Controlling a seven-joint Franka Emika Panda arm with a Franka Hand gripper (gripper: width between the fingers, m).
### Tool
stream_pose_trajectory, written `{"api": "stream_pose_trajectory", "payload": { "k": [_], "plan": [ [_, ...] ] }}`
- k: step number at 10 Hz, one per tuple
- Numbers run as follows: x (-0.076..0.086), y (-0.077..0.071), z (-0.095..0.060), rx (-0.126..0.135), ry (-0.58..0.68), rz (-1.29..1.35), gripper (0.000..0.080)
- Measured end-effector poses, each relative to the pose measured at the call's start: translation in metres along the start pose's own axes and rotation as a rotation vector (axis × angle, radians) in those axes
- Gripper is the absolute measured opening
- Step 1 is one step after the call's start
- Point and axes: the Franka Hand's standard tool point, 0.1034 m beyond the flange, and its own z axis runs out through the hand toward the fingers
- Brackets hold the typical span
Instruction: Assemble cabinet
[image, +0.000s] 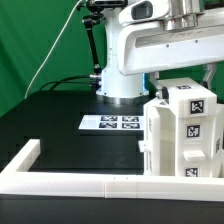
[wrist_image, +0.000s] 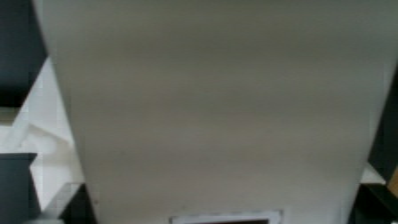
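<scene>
The cabinet (image: 180, 135) is a matte white boxy body with small black-and-white tags, standing at the exterior view's right inside the white border frame. My gripper (image: 183, 76) hangs straight down from the arm onto the cabinet's top piece. Dark parts show at either side of that piece, but the fingertips are hidden. In the wrist view a blurred white cabinet panel (wrist_image: 214, 100) fills nearly the whole picture, very close to the camera. The edge of a tag (wrist_image: 222, 216) shows on it. Dark fingers show at the lower left and right there.
The marker board (image: 118, 122) lies flat on the black table in the middle. The long low white border frame (image: 60, 182) runs along the front and up the exterior view's left. The robot's white base (image: 120, 75) stands behind, with cables and a green backdrop.
</scene>
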Motion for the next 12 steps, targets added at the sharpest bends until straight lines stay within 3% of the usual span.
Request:
{"api": "stream_pose_trajectory", "payload": {
  "k": [12],
  "plan": [
    [-0.0036,-0.0019,-0.0002,0.012,0.039,0.868,0.0560]
  ]
}}
